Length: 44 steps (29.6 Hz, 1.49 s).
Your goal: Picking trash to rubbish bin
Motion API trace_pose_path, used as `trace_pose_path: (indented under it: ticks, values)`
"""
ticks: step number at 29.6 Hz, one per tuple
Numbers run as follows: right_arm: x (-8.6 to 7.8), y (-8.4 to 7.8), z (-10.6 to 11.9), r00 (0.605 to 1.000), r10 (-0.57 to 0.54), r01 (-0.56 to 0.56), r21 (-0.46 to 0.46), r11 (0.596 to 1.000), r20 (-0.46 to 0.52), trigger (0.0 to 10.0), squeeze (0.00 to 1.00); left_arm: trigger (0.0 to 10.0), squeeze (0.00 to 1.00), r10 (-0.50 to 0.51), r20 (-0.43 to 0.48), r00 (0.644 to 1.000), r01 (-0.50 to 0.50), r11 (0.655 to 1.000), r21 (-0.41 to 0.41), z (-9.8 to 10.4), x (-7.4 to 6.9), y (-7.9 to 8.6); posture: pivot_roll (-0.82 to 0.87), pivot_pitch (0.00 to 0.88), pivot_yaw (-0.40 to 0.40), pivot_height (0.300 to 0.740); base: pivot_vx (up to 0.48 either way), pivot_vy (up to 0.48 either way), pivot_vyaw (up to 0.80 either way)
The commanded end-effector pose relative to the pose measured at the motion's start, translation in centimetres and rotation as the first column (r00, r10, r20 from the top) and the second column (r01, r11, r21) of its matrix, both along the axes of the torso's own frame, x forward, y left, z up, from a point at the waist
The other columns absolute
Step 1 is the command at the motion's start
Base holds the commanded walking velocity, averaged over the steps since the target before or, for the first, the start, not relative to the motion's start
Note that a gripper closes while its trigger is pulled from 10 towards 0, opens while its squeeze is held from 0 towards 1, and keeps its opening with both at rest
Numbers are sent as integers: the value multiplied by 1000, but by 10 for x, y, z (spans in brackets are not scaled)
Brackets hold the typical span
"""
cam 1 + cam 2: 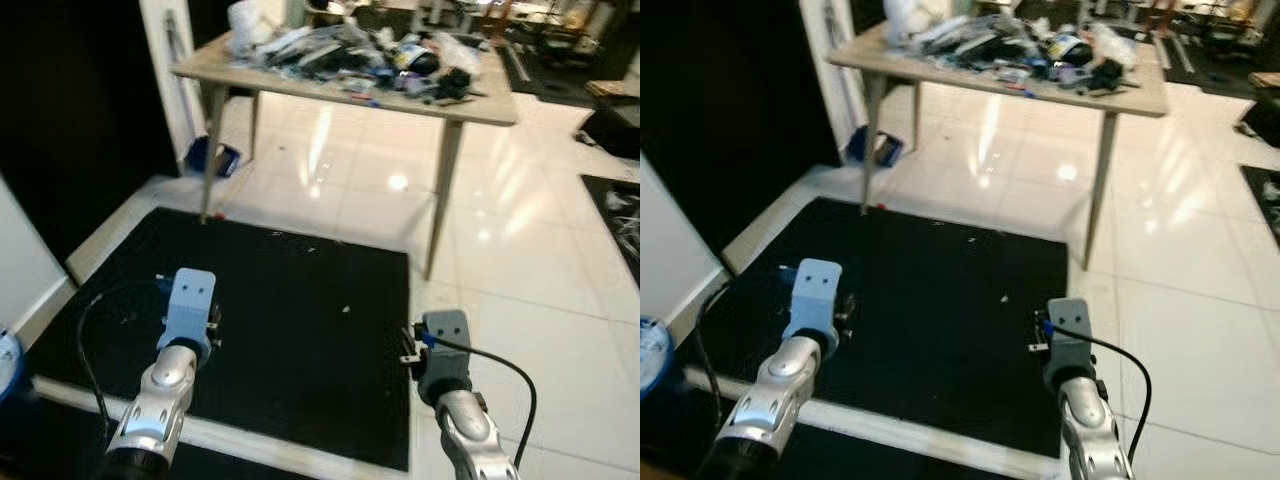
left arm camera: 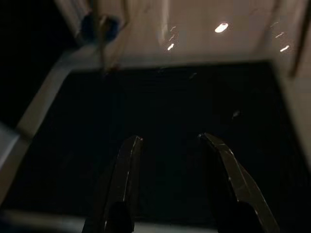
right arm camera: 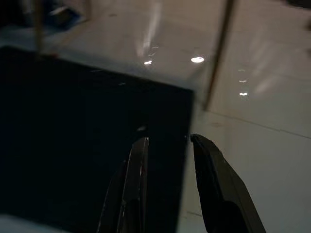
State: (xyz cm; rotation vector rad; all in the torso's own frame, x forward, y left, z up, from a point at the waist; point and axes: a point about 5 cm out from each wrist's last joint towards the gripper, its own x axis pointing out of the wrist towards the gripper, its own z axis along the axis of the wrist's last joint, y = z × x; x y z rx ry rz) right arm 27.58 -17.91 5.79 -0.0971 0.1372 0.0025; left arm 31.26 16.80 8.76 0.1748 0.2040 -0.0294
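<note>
A wooden table point(image 1: 480, 108) stands ahead, piled with mixed trash point(image 1: 370, 50) of wrappers, bags and dark bits. A small white scrap point(image 1: 346, 309) lies on the black mat point(image 1: 300, 350) between my two arms. Both arms reach forward high over the mat's near part, the left arm point(image 1: 188, 315) and the right arm point(image 1: 445, 360). My left gripper point(image 2: 170, 139) is open with nothing between its fingers, and the scrap point(image 2: 235, 114) lies ahead of it. My right gripper point(image 3: 167, 139) is also open and empty, over the mat's right edge, with the scrap point(image 3: 141, 128) just beyond its fingertips.
A blue object point(image 1: 212, 157) lies on the floor by the table's left legs. A dark opening and a white door frame point(image 1: 165, 60) stand at the left. Glossy white tiles point(image 1: 540, 280) spread to the right. A blue-and-white round thing point(image 1: 8, 362) sits at the far left edge.
</note>
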Motion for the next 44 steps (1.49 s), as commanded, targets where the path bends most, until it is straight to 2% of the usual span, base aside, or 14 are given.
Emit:
trace_pose_path:
  ticks: [1, 4, 13, 27, 44]
  values:
    - [-3, 4, -5, 1000, 17, -17, -10, 1000, -23, 10000, 0, 10000, 0, -14, -26, 1000, 13, 1000, -15, -6, -4, 1, -68, 70, 15, 740, 0, 0, 0]
    - [-3, 4, -3, 1000, 24, -24, -47, 999, -11, 10000, 0, 10000, 0, -32, -28, 999, 32, 999, -17, -7, -4, -2, -71, 66, 19, 740, 0, 0, 0]
    - [-6, 4, -5, 999, 32, -32, -38, 999, -15, 10000, 0, 10000, 0, -62, 17, 998, 63, 998, -28, -2, -2, -9, -77, 65, 8, 740, 84, 0, 0]
    - [-8, 6, -4, 999, 37, -37, -31, 999, -11, 10000, 0, 10000, 0, -52, 16, 999, 52, 997, -57, -2, -4, -9, -78, 71, 6, 740, 323, 0, 0]
    - [-3, 7, 0, 999, 38, -38, -39, 999, 3, 10000, 0, 10000, 0, -37, 27, 999, 39, 997, -65, 4, 3, -6, -68, 73, 10, 740, 330, 0, 0]
